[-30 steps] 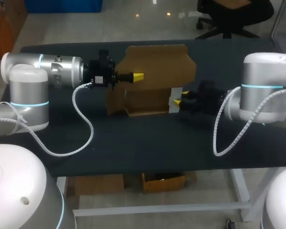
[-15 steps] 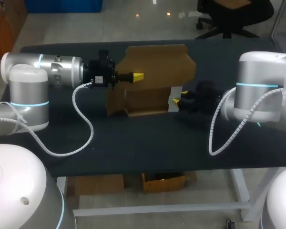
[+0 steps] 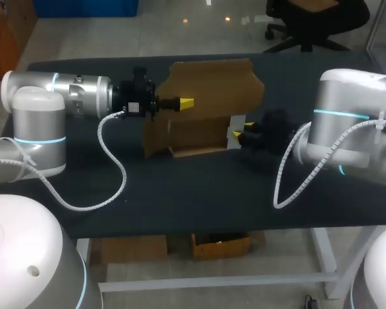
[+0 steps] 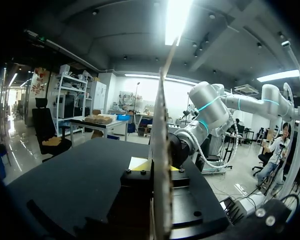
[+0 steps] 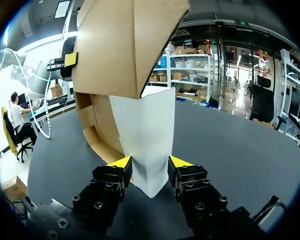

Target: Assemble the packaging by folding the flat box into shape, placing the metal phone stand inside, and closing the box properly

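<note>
A brown cardboard box (image 3: 209,96), partly folded, stands in the middle of the dark table with one tall panel raised. My left gripper (image 3: 186,103) is shut on that raised panel from the left. In the left wrist view the panel (image 4: 162,125) shows edge-on, running up from between the left gripper's (image 4: 161,182) black fingers. A white flap (image 3: 231,136) sticks out at the box's right side. My right gripper (image 3: 242,132) is open around it. In the right wrist view this flap (image 5: 147,135) sits between the right gripper's (image 5: 150,161) yellow tips, below the brown box (image 5: 115,55).
The dark table top (image 3: 180,187) stretches bare in front of the box to the near edge. White coiled cables hang from my left arm (image 3: 112,174) and my right arm (image 3: 289,180) over the table.
My right arm has moved a little to the left, so its fingers reach further over the white flap. The left arm and the box have stayed put.
</note>
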### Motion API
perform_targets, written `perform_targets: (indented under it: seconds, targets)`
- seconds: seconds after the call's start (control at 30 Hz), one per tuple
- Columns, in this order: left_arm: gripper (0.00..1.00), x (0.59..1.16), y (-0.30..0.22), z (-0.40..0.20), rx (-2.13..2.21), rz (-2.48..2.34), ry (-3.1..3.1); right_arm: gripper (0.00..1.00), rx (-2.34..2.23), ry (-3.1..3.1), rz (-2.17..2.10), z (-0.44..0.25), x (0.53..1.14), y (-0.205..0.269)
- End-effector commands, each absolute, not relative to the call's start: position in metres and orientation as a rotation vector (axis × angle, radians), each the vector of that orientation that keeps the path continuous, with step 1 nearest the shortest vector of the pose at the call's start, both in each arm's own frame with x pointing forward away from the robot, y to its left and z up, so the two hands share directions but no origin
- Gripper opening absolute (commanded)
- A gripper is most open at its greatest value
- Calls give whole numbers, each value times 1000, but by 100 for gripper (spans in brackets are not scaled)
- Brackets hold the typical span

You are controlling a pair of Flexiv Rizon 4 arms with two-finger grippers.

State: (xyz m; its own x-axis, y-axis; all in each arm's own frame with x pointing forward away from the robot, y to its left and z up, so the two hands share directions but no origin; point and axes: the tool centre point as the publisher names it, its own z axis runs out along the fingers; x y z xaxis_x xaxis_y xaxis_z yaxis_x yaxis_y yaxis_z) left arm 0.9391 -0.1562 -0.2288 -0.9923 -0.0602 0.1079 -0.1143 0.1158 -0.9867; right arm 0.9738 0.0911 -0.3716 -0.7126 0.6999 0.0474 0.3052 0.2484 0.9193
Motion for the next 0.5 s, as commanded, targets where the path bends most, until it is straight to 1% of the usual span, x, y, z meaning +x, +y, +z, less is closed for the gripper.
perform_targets:
  seconds: [0.03,0.5]
  targets:
    - [0,939,-157,-232,178,2052,-2313,43,937,2098,1452,-376,973,94]
    - [0,939,-157,-232,178,2052,-2313,42,1006,2050,1437,-376,978,94]
